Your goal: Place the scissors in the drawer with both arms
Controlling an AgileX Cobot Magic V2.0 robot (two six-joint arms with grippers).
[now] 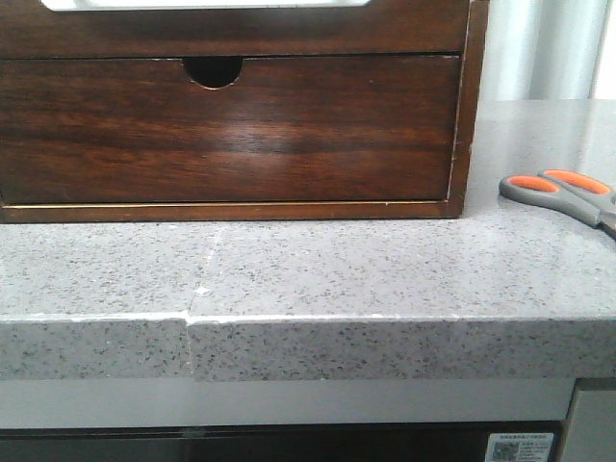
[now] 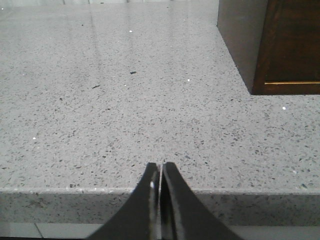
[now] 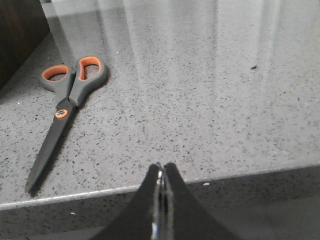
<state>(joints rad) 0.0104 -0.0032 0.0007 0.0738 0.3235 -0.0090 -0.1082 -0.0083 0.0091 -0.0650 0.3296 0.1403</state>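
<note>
My left end effector (image 2: 160, 172) has two black fingers, smooth and curved, flaring wide toward the wrist and narrowing at the tips. My right end effector (image 3: 161, 172) looks the same: black, tapered, faintly glossy.

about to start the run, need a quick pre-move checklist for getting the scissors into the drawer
1. scissors within view and unobstructed on the countertop: ok, lying flat, blades closed.
2. Drawer open to receive them: not ok, the visible front is shut flush.
3. Left end effector ready to pull: not ok, fingers shut, empty, back at the counter edge.
4. Right end effector ready to grasp: not ok, shut, apart from the scissors.
5. Which drawer is the target: cannot tell, only the lower front shows fully.
</note>
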